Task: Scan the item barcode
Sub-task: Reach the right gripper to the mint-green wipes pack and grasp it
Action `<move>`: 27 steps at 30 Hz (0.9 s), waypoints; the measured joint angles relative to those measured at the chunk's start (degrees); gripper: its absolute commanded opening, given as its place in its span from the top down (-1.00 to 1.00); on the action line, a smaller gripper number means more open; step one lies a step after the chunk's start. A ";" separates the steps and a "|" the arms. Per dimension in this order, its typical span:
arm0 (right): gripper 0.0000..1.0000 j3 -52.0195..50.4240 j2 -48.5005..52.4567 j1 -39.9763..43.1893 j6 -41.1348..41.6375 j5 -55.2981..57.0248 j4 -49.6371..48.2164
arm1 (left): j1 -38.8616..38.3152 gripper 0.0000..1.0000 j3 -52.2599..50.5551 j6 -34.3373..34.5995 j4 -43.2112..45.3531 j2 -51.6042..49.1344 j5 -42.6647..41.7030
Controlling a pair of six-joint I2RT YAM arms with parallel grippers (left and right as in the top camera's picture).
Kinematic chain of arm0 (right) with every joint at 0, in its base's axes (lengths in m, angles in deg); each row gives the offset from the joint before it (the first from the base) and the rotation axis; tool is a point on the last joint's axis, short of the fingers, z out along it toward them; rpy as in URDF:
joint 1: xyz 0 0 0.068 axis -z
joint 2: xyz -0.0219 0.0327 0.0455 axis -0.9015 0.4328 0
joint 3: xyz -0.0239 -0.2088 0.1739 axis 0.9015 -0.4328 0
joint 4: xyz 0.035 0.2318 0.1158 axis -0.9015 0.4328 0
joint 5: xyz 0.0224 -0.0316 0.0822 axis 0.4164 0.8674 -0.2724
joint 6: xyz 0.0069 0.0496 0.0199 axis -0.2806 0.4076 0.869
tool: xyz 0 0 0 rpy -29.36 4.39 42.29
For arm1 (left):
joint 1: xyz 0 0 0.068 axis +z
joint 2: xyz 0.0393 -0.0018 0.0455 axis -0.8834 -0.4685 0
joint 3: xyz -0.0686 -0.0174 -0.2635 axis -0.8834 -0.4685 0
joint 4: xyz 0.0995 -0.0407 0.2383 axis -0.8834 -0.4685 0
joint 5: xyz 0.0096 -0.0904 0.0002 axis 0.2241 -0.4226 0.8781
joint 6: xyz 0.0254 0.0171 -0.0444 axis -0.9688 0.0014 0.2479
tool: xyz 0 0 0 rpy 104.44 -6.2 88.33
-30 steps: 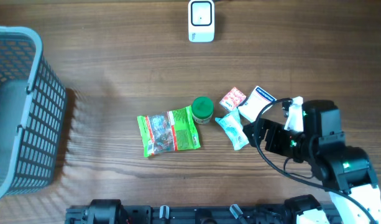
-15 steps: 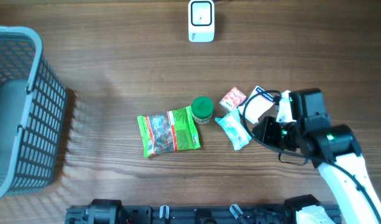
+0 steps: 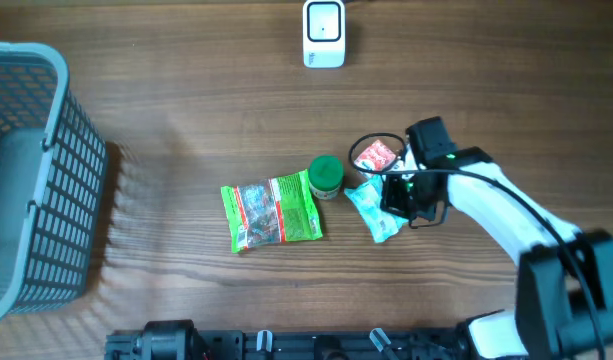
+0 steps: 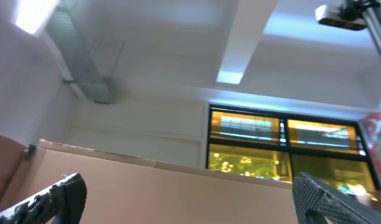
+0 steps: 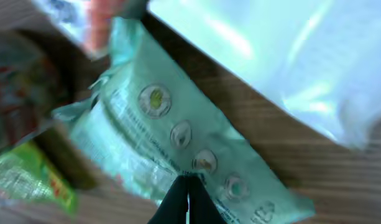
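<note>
Several small items lie mid-table: a teal packet [image 3: 374, 212], a red packet [image 3: 374, 157], a green-lidded jar [image 3: 325, 175] and a green snack bag [image 3: 272, 212]. The white barcode scanner [image 3: 324, 33] stands at the far edge. My right gripper [image 3: 390, 203] hangs low over the teal packet's right end. In the right wrist view its tips [image 5: 187, 185] are pressed together just above the teal packet [image 5: 171, 137], with nothing seen between them. A white pouch [image 5: 289, 56] lies beside that packet. My left gripper [image 4: 190, 193] is open and empty, pointing up at the ceiling, and does not show in the overhead view.
A grey mesh basket [image 3: 36, 180] stands at the table's left edge. The right arm's black cable [image 3: 371, 140] loops over the red packet. Bare wood stretches between the basket and the snack bag.
My right arm has swung left from the table's right side to over the teal packet, covering the white pouch. Its jaws have gone from open to shut. The left gripper has not changed.
</note>
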 measured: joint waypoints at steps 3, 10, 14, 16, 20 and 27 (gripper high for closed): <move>0.91 2.40 3.89 -1.46 2.86 0.28 0.15 | 0.13 -1.00 0.00 0.00 0.00 0.00 1.05; 0.91 4.04 2.51 -2.62 4.44 4.90 9.68 | 0.13 -1.00 0.00 0.00 0.00 0.00 1.73; 0.91 7.17 -8.04 -2.78 4.42 9.40 17.27 | 0.13 -1.00 0.00 0.00 0.20 0.00 1.90; 0.92 8.94 -14.40 -2.78 4.39 9.42 16.57 | 0.13 -1.00 0.00 0.00 0.76 0.00 1.90; 0.91 8.98 -19.06 -3.02 4.66 9.44 16.26 | 0.13 -1.00 0.00 0.00 0.98 0.00 1.90; 0.91 -5.29 -12.61 -7.28 8.41 9.18 4.04 | 0.13 -1.00 0.00 0.00 -0.22 0.00 1.90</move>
